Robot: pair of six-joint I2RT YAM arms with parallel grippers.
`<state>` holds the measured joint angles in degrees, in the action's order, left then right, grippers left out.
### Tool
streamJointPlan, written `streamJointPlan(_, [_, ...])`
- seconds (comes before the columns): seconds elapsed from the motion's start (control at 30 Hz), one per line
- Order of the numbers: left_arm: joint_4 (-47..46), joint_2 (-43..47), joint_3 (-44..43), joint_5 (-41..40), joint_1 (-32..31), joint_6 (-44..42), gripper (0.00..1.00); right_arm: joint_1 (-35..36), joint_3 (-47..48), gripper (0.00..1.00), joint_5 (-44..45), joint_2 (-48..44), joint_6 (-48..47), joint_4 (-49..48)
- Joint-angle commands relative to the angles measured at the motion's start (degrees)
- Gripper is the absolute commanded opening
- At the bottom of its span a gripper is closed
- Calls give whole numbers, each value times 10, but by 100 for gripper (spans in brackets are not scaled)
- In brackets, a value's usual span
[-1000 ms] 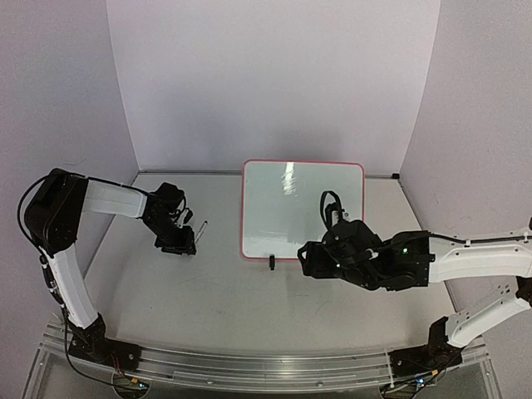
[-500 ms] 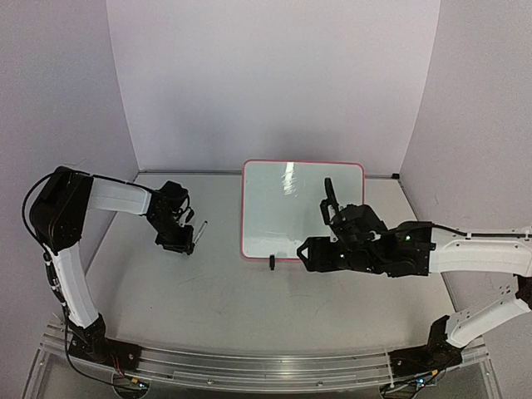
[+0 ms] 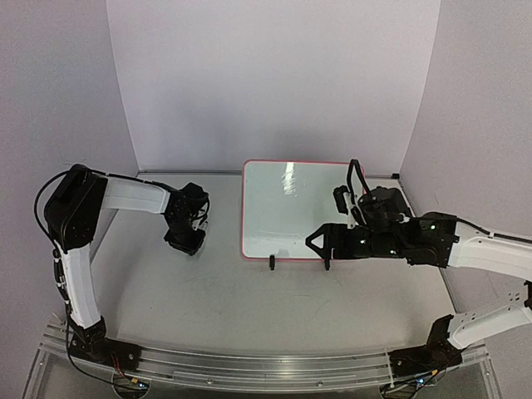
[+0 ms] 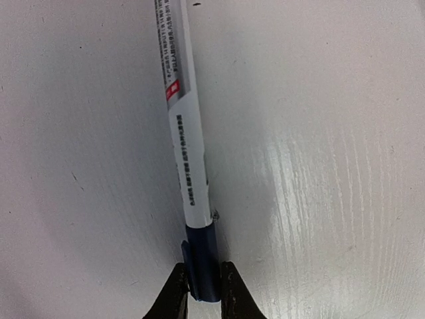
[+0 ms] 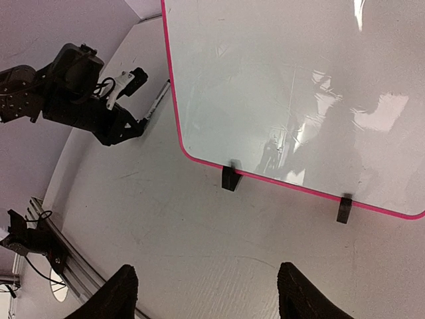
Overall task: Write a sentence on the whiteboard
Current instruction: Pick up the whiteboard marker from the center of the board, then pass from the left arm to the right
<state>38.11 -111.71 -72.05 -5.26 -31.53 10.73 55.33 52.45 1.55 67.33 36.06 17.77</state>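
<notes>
Whiteboard [image 3: 291, 216] still blank, but our left pincer [image 4: 202, 282] just clamped the marker [image 4: 186, 153], right pincer [image 5: 209, 272] open, so we write next.

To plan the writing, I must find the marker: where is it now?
In the left wrist view, the marker lies on the table left of the whiteboard, its blue end between the fingers of the left gripper.

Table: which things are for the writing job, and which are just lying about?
For the job: whiteboard, blank; marker, blue end pinched by the left hand; right hand, open.
Just there: table; rail at its near edge.
</notes>
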Motion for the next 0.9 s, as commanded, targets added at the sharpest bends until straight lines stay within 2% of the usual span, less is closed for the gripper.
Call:
streamJointPlan(0.0, [44,-11,26,-37,2,10,7,-7,12,68,-26,2,-4,17])
streamJointPlan(0.1, [29,4,34,-25,1,16,0,-11,25,68,-18,16,-17,25])
streamJointPlan(0.23, [22,45,42,-13,-1,13,0,-15,45,68,-12,35,-31,25])
streamJointPlan(0.37, [12,126,72,6,-7,5,0,-16,64,69,-10,51,-54,25])
streamJointPlan(0.5, [9,238,111,44,-11,-16,0,-20,73,72,-68,51,-60,22])
streamJointPlan(0.7, [24,404,166,196,-17,-59,0,-26,109,81,-206,61,-65,21])
streamJointPlan(0.87, [32,490,179,331,-28,-81,0,-28,169,86,-323,108,-82,19])
